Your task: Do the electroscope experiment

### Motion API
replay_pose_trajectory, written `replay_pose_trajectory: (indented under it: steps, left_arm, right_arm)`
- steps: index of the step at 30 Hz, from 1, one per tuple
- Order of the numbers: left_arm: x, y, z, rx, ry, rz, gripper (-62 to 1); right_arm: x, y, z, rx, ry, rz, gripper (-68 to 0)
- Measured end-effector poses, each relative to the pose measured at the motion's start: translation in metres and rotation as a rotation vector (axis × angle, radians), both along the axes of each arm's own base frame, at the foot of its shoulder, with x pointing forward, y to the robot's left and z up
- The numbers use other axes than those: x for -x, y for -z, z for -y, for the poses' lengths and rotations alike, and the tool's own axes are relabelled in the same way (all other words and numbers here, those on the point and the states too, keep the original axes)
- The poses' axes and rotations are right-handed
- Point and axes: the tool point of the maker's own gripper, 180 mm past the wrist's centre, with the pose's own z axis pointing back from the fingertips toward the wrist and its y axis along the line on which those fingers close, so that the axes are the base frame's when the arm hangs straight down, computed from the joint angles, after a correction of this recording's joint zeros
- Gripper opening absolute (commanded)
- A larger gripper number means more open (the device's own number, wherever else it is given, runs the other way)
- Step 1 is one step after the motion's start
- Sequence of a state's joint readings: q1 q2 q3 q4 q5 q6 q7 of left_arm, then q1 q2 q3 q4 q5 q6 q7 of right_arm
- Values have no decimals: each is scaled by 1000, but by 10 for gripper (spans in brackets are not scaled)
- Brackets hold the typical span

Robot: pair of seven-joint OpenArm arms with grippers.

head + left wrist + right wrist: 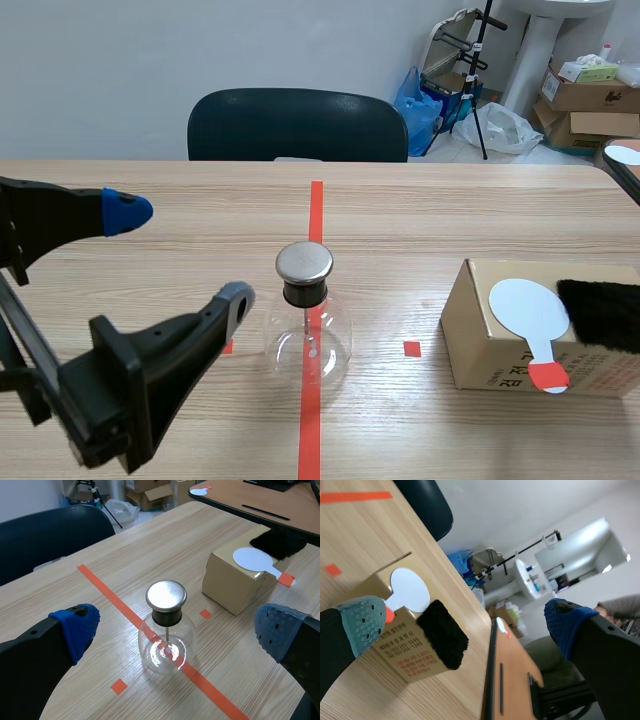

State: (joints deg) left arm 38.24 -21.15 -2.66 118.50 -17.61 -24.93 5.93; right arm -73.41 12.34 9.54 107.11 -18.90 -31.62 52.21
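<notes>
The electroscope, a round glass flask with a black stopper and a metal disc on top, stands on the red tape line at mid-table. My left gripper is open and hangs to its left; in the left wrist view the electroscope sits ahead, between the spread fingers of that gripper. At the right a cardboard box carries a white round paddle with a red handle and a black fur cloth. My right gripper is open and empty, near the cloth and paddle.
A dark chair stands at the table's far edge. A second table lies beyond the box, with another white paddle on it. Cartons and bags sit on the floor behind.
</notes>
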Motion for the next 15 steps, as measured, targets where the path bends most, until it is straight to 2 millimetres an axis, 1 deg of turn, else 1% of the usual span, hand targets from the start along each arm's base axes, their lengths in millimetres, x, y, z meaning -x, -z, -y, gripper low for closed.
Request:
replay_pose_trajectory:
  steps: [2,5,8,12,15]
  left_arm:
    - [-4,-7,-3,-3,-29,19,14]
    - [-8,-12,-8,-8,-66,35,14]
    - [-9,-10,-10,-32,-61,35,14]
    - [-7,-8,-10,-58,-36,36,14]
    - [-7,-7,-10,-66,-28,36,14]
  right_arm:
    - [-8,-9,2,-90,8,-12,4]
    - [-22,-14,1,-180,-14,-72,4]
    - [-34,-13,-5,-248,-48,-167,4]
    - [-55,-15,-11,-338,-52,-228,4]
    - [-69,-9,-20,-373,-78,-299,4]
